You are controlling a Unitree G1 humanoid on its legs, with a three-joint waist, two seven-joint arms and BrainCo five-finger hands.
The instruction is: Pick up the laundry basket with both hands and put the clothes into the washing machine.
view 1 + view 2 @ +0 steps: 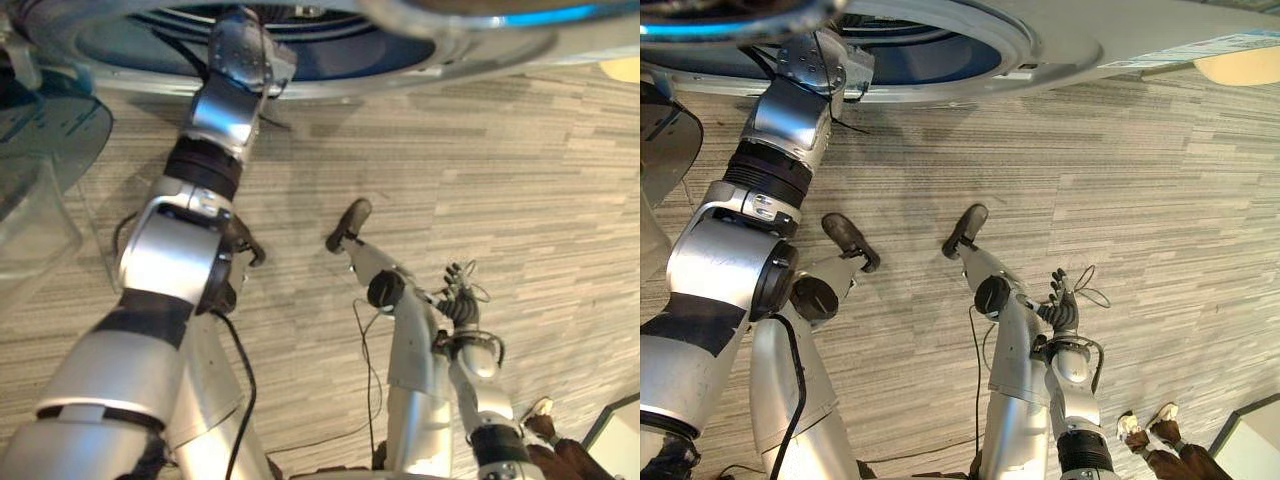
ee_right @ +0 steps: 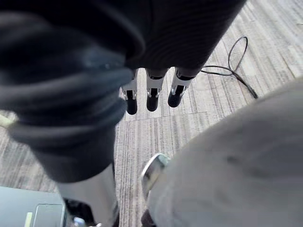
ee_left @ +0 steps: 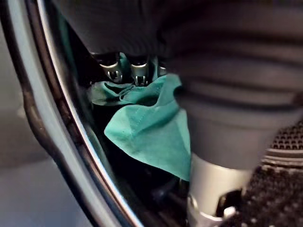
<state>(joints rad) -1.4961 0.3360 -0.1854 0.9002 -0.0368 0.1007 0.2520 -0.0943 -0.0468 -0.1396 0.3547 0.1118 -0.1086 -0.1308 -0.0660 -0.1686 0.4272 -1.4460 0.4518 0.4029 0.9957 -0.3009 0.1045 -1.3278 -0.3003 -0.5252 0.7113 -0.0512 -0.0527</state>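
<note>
Fingers of left hand bunched round teal cloth inside the far drum rim, right hand hanging slack-fingered, risks dropping cloth onto floor if released short.

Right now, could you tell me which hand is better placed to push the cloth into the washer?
Left. The left hand is up at the washer opening, right against the green cloth. The right hand hangs low over the floor, open and empty, far from the washer.

No readable text, numbers or signs; only an illegible label strip on the washing machine front.
</note>
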